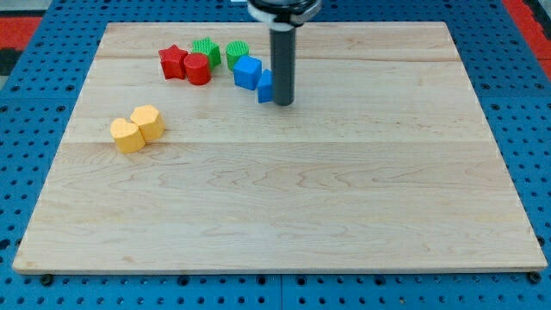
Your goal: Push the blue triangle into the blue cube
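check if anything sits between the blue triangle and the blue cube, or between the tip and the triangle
Nothing visible does. My tip is right against the blue triangle on its right side, and the blue cube sits just up-left of the triangle, apparently touching it.

1. Blue cube (247, 71): a small blue block lying flat on the board, near the view's top, slightly left of centre.
2. Blue triangle (264, 87): a small blue block, just below and right of the blue cube, touching or nearly touching it. Its right side is hidden, so its shape is only partly visible.
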### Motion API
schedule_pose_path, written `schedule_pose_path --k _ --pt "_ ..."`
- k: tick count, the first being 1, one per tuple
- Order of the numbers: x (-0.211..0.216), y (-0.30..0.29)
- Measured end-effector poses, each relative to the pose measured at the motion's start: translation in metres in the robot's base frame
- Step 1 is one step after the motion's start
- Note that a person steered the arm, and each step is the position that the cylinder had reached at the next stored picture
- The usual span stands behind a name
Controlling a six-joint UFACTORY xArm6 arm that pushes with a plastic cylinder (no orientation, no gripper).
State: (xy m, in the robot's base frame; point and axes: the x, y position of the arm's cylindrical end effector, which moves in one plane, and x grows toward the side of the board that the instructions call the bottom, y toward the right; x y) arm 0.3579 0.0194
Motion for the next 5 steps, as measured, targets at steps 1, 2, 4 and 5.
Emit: schedule_pose_path --k 1,2,4,5 --pt "-0.035 0.003" --pt "-0.061 -0.007" --pt "-0.021 -0.103" --pt "0.016 -0.148"
